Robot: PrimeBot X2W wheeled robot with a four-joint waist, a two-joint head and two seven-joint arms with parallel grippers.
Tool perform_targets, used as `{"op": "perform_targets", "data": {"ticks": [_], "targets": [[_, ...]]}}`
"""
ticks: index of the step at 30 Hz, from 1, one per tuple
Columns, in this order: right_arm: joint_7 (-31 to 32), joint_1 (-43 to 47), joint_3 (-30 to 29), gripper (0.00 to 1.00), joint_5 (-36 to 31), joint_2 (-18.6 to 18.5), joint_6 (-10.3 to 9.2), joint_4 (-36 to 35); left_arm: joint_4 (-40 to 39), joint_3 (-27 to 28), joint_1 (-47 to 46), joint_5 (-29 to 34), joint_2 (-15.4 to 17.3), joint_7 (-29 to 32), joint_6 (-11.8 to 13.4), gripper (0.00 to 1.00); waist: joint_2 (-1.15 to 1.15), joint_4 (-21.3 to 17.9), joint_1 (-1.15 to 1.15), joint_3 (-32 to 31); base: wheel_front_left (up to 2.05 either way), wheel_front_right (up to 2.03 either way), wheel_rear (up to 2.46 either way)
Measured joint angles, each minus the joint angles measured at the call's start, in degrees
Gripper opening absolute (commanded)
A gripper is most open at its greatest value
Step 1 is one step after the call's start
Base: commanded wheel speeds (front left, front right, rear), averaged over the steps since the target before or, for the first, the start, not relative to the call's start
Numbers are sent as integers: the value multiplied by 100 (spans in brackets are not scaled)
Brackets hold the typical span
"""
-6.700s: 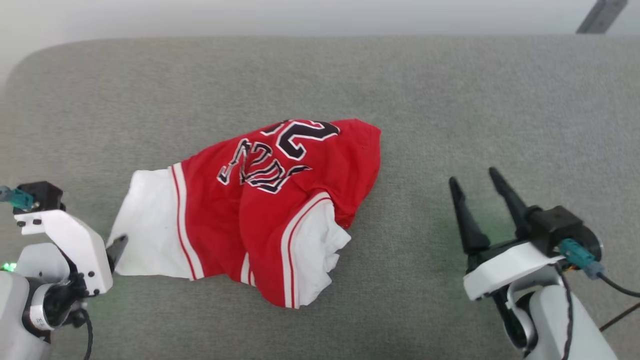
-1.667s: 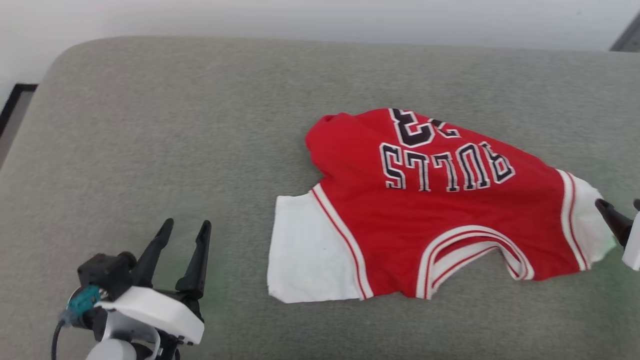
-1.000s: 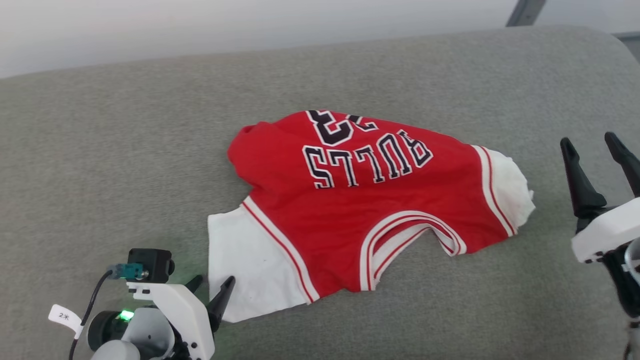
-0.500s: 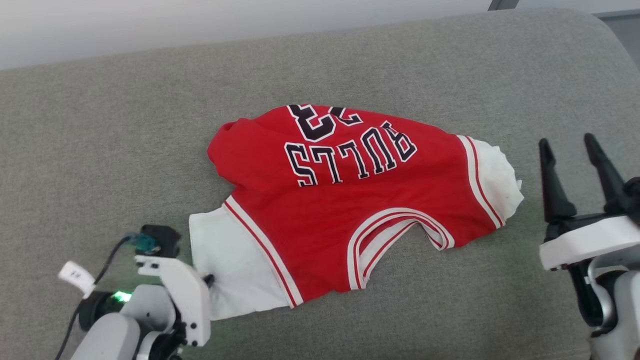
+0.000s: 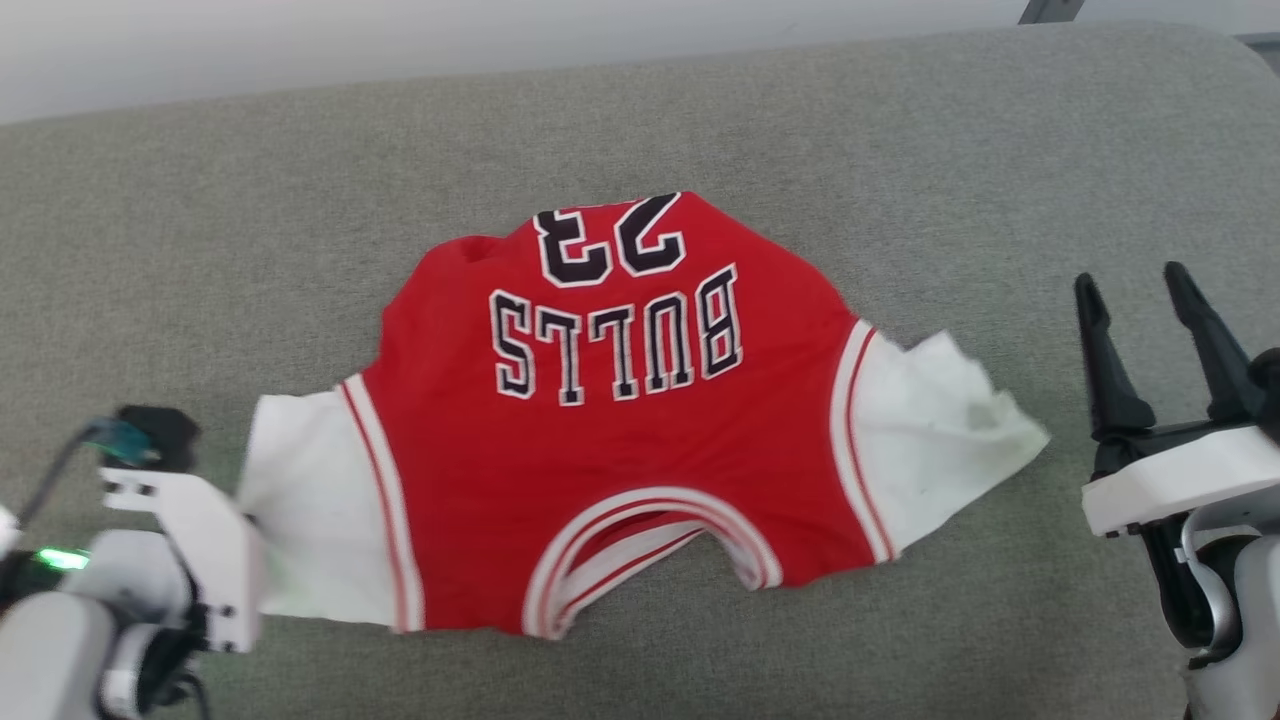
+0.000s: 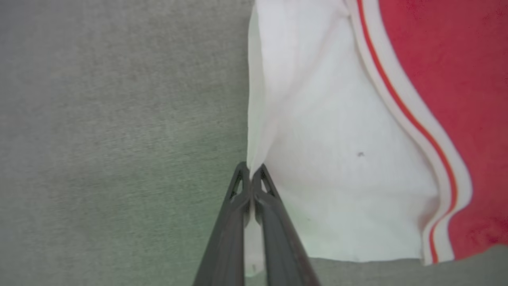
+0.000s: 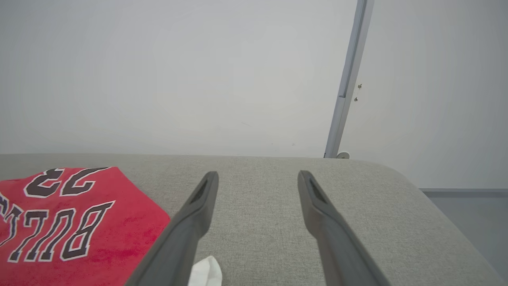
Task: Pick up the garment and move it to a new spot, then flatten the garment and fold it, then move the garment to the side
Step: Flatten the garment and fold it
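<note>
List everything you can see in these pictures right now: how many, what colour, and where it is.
jersey: one, red with white sleeves, striped trim and black lettering; spread on the middle of the pad, lettering upside down in the head view.
pad: one, grey fabric; under the jersey, spanning the head view.
wall: one, pale grey; behind the pad.
post: one, light metal; upright against the wall, past the pad's far right corner.
left gripper: one, dark fingers; shut on the edge of the jersey's white sleeve, at the lower left of the head view.
right gripper: one, dark fingers; open, over bare pad to the right of the jersey, not touching it.
</note>
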Motion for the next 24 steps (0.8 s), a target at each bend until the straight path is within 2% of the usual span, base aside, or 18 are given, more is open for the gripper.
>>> {"op": "perform_targets", "data": {"ticks": [4, 8, 10, 11, 14, 19, 24], "targets": [[30, 0, 7, 100, 74, -30, -1, 2, -54, 187, -10, -49, 259, 98, -23, 0, 0, 58, 1, 25, 0, 0, 0], [59, -1, 22, 100, 108, -38, -1, 14, -29, 222, -103, -196, 281, 172, -121, 0, 0, 98, 0, 43, 0, 0, 0], [70, -13, 46, 100, 152, -49, -1, 51, 19, 211, -157, -270, 279, 216, -194, 81, 0, 120, 0, 52, 0, 0, 0], [70, -24, 62, 100, 179, -58, -1, 70, 66, 191, -198, -331, 279, 281, -222, 100, 0, 129, 0, 55, 0, 0, 0], [88, -46, 131, 100, 253, -96, 0, 120, 200, 132, -292, -460, 203, 416, -348, 100, 0, 149, 1, 55, 0, 0, 0], [236, -41, 267, 100, 416, -164, -1, 141, 486, -40, -415, -569, 178, 923, -382, 100, 0, 145, 0, 36, 0, 0, 0], [639, 107, 492, 100, 719, -293, -1, 157, 703, -112, -604, -621, 178, 1067, -411, 100, 0, 132, 0, 36, 0, 0, 0]]}}
